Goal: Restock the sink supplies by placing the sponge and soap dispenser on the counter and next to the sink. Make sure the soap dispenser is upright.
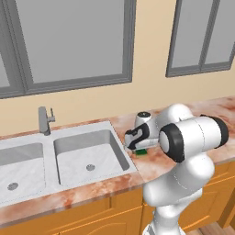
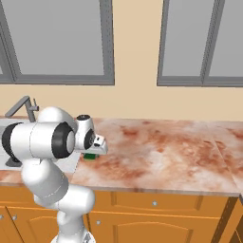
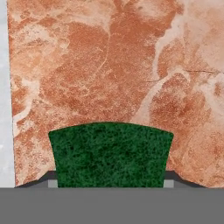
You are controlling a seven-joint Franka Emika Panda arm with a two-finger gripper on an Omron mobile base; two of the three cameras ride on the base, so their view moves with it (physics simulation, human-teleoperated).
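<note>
Cream, reddish-blotched worktop (image 2: 156, 147) over orange cabinets (image 2: 156, 213), with the double-basin sink (image 1: 59, 160) set into it. The green sponge (image 1: 142, 151) lay just beside the sink's right rim.

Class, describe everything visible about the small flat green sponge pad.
The small flat green sponge pad looks speckled dark green, rectangular, coarse like scouring material. It sits between the gripper fingertips, low over or on the cream, reddish-blotched stone counter, just right of the pale marbled sink. Whether it touches the counter cannot be told.
</note>
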